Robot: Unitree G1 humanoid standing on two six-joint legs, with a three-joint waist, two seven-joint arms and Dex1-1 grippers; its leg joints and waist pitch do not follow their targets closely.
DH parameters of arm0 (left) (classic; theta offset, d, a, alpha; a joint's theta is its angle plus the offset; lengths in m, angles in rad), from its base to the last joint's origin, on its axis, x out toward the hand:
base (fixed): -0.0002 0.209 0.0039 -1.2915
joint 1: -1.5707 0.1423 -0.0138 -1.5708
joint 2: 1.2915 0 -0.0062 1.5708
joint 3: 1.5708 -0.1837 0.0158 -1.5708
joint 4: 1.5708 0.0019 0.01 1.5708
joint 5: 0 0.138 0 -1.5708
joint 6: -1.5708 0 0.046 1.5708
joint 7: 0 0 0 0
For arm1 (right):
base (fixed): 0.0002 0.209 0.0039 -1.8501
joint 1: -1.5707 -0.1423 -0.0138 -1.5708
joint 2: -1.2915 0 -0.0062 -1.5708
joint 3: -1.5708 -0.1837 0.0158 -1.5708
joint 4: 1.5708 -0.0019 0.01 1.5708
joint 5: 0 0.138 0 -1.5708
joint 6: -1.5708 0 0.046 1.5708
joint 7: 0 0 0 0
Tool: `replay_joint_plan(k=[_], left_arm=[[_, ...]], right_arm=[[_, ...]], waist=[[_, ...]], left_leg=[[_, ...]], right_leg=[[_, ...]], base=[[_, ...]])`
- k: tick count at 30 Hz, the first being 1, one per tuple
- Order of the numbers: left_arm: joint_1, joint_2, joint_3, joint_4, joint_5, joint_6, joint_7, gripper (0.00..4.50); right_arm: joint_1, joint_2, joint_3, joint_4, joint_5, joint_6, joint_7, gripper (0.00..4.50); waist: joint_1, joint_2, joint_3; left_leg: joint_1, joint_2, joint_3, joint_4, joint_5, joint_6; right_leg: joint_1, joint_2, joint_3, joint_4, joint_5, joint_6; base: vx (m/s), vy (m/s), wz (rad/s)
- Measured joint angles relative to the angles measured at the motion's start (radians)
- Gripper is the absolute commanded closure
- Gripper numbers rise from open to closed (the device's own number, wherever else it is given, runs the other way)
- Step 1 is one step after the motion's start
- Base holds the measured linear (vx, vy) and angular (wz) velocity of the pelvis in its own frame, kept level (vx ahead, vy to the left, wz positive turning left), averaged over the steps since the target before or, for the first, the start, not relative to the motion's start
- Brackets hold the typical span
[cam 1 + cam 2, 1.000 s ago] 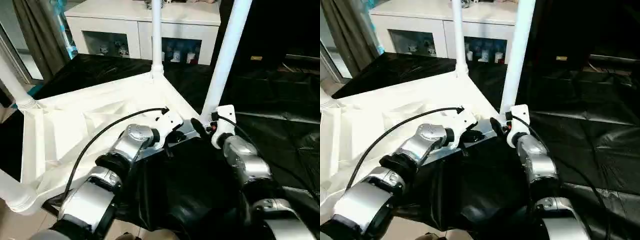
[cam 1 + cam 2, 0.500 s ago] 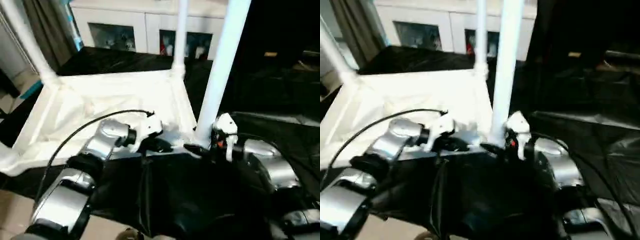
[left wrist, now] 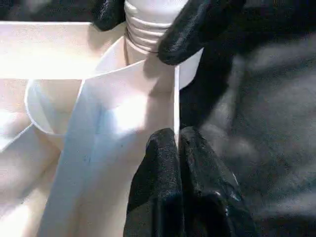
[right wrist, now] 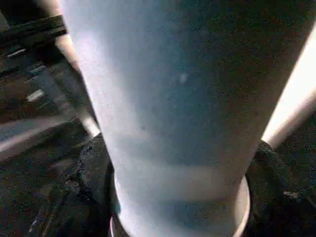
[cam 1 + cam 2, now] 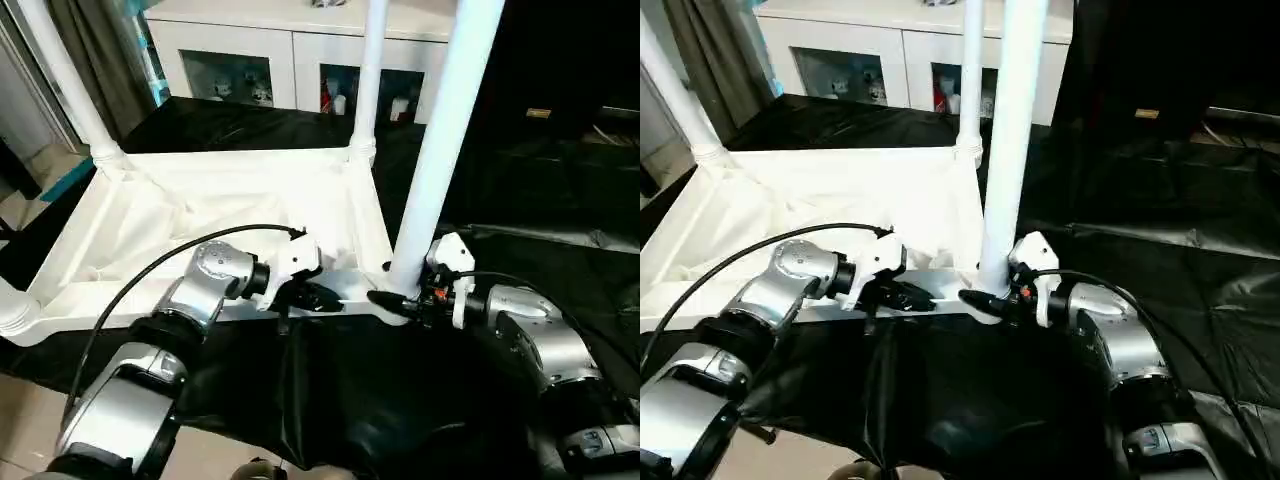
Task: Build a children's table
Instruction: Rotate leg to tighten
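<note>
Table top lies upside down; left gripper pinched on its rim, right gripper clasps nearest leg's base. We keep leg upright while seating it.

One tabletop, four legs

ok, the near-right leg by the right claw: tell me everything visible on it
The long white tapered plastic leg stands upright in the near-right corner socket of the upside-down white tabletop, which rests on black sheeting. It looks smooth and glossy, with ridged rings at its base in the left wrist view. Its upper end runs out of frame. The right claw has a black finger on each side of its base. The left claw pinches the tabletop's rim beside it.
</note>
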Motion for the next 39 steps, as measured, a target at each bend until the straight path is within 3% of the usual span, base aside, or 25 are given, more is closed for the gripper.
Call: replay_joint_plan(k=[10,14,15,16,19,22,26,28,33,36,39], left_arm=[[-0.098,-0.166,0.006,0.148,0.053,0.085,0.361,4.5],[-0.113,-0.192,0.009,0.181,0.064,0.086,0.404,4.5],[-0.113,-0.192,0.009,0.185,0.064,0.084,0.404,4.5],[-0.113,-0.191,0.009,0.186,0.064,0.082,0.403,4.5],[-0.113,-0.164,0.011,0.185,0.064,0.067,0.394,4.5],[-0.113,-0.143,0.017,0.185,0.061,0.055,0.357,4.5],[-0.077,-0.087,0.016,0.133,0.038,0.014,0.223,4.5],[-0.058,-0.058,0.015,0.111,0.026,-0.005,0.156,4.5],[-0.039,-0.002,0.006,0.057,0.007,-0.035,0.017,4.5],[-0.017,0.021,-0.001,0.027,-0.004,-0.04,-0.059,4.5],[-0.002,0.035,-0.006,0.005,-0.009,-0.04,-0.101,4.5]], right_arm=[[-0.103,0.174,-0.103,0.148,-0.087,-0.001,-0.566,1.76],[-0.122,0.186,-0.106,0.191,-0.107,-0.03,-0.624,1.76],[-0.122,0.187,-0.106,0.193,-0.108,-0.034,-0.623,1.2],[-0.122,0.187,-0.106,0.195,-0.108,-0.037,-0.619,1.06],[-0.111,0.186,-0.098,0.186,-0.108,-0.05,-0.549,1.04],[-0.1,0.169,-0.092,0.175,-0.104,-0.061,-0.477,0.67],[-0.065,0.08,-0.043,0.112,-0.071,-0.056,-0.269,0.67],[-0.048,0.041,-0.026,0.085,-0.051,-0.045,-0.166,0.67],[-0.041,-0.023,-0.001,0.026,-0.021,-0.017,0.014,0.67],[-0.027,-0.059,0.024,-0.014,-0.005,-0.001,0.107,0.67],[-0.011,-0.076,0.033,-0.04,0.014,0.008,0.158,0.67]], waist=[[-0.017,0.001,-0.004],[-0.022,0.008,-0.004],[-0.023,0.009,-0.005],[-0.023,0.01,-0.005],[-0.031,0.008,-0.005],[-0.042,0.008,-0.005],[-0.042,0.008,-0.005],[-0.037,0.008,-0.005],[-0.007,0.009,-0.006],[0.008,0.009,-0.006],[0.008,0.009,-0.006]], left_leg=[[0.007,-0.001,0.0,0.0,0.0,-0.001],[0.013,-0.002,-0.001,-0.002,0.0,-0.001],[0.016,-0.002,-0.001,-0.005,0.0,-0.001],[0.016,-0.002,-0.001,-0.007,0.0,-0.001],[0.016,-0.002,-0.001,-0.009,0.0,-0.001],[0.016,-0.002,-0.001,-0.008,0.0,-0.001],[0.015,0.0,-0.001,-0.01,0.0,-0.001],[0.014,0.001,-0.001,-0.012,0.0,0.001],[-0.004,0.003,-0.001,-0.008,0.002,0.004],[-0.006,0.003,-0.002,-0.005,0.002,0.004],[-0.005,0.003,-0.001,-0.002,0.001,0.003]], right_leg=[[0.009,-0.001,0.001,-0.004,-0.004,0.007],[0.018,-0.001,0.0,-0.01,-0.005,0.008],[0.02,-0.001,-0.001,-0.014,-0.005,0.008],[0.022,-0.001,-0.002,-0.018,-0.005,0.008],[0.021,-0.001,-0.003,-0.02,-0.004,0.007],[0.02,-0.001,-0.003,-0.02,-0.002,0.006],[0.018,-0.001,-0.006,-0.018,0.002,0.002],[0.016,-0.001,-0.01,-0.018,0.001,0.003],[-0.005,-0.001,-0.01,-0.003,-0.002,0.002],[-0.006,-0.001,-0.01,-0.002,-0.003,0.002],[-0.005,-0.001,-0.008,-0.001,-0.002,0.002]], base=[[0.0,0.0,0.0],[0.0,0.0,0.0],[0.0,0.0,0.0],[0.0,0.0,0.0],[0.0,0.0,0.0],[0.0,0.0,0.0],[0.013,-0.004,-0.01],[0.054,-0.018,-0.01],[0.0,0.0,0.0],[0.0,0.0,0.0],[0.0,0.0,0.0]])
